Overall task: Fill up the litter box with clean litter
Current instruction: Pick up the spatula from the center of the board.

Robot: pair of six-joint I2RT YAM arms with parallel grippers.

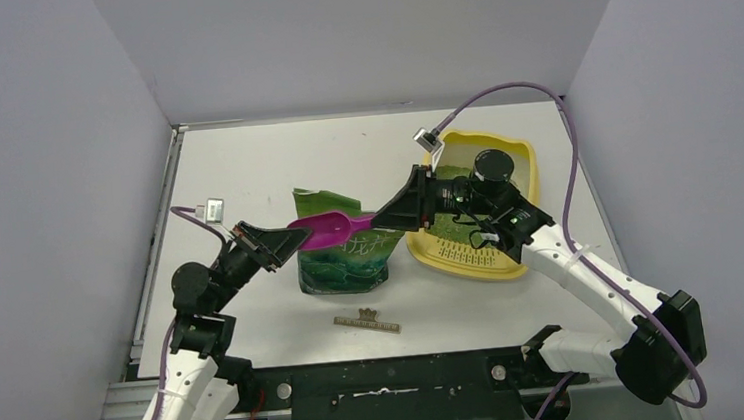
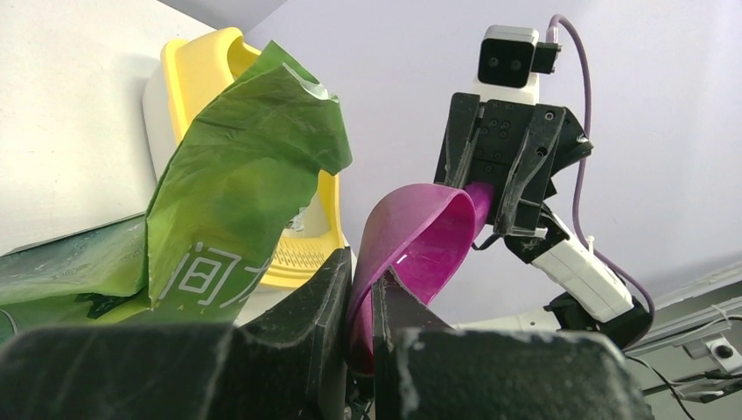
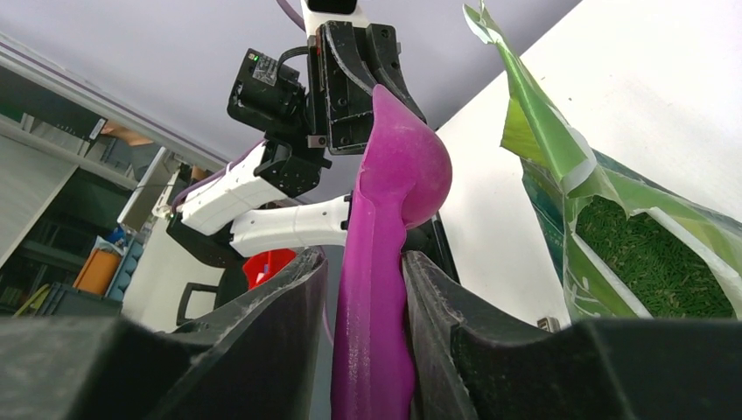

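Observation:
A magenta scoop [image 1: 328,231] hangs level above the open green bag [image 1: 344,257], held at both ends. My left gripper [image 1: 285,240] is shut on the rim of its bowl [image 2: 420,236], the rim pinched thin between the fingers [image 2: 360,262]. My right gripper [image 1: 388,214] is shut on the handle [image 3: 376,350]. No granules show in the bowl. Clean litter [image 3: 652,258], fine green granules, fills the bag's mouth. The pale yellow litter box [image 1: 526,153] lies right of the bag, partly hidden by my right arm. Some green shows in it [image 1: 454,176].
A brass-coloured clip lies on the table in front of the bag. Grey walls close the table at the left, back and right. The grate strip [image 1: 467,253] of the litter box faces the near edge.

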